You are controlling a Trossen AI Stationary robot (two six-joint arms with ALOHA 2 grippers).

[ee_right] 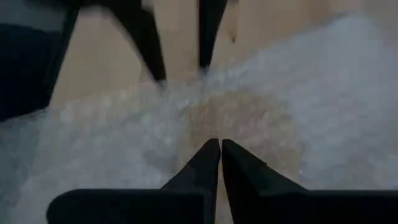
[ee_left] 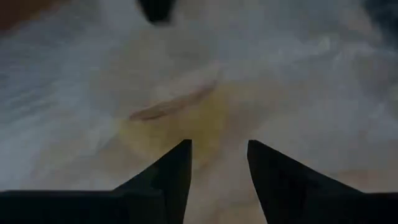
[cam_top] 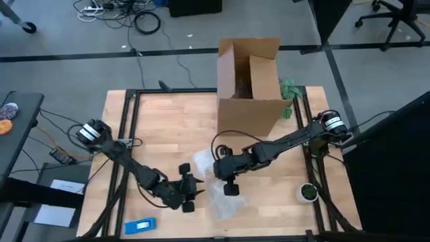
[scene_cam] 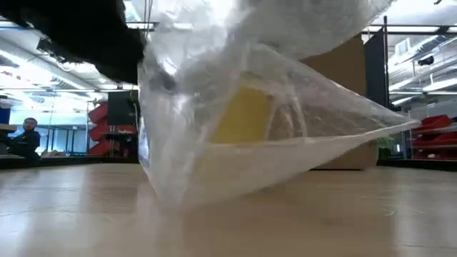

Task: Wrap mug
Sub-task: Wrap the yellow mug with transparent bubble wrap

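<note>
Filling the low view closest up: one sheet of clear bubble wrap (scene_cam: 285, 150), hanging tented off the wooden table (cam_top: 168, 128) and trailing down to it on one edge. Showing through the plastic as a blurred yellow-orange patch: the one mug (scene_cam: 243, 118), sitting inside the wrap in front of the single cardboard box (cam_top: 250, 84), well apart from it, toward the table's near edge. Counting two grippers, both working at the wrap. Reaching in from the side of the bundle away from the box's green sprig (cam_top: 290, 89): the left gripper (ee_left: 219, 144), fingers standing apart and gripping nothing, pointing at the covered mug. Coming down on the box side of the bundle: the right gripper (ee_right: 219, 144), fingers pressed almost together, pinching the bubble wrap over the mug. Lying further from the box, by the near edge: one blue flat object (cam_top: 141, 226). Sitting near the right edge, forward of the box: one small dark green round object with a white rim (cam_top: 308, 192). Leaving open bare wood beside the box, behind the left arm.
</note>
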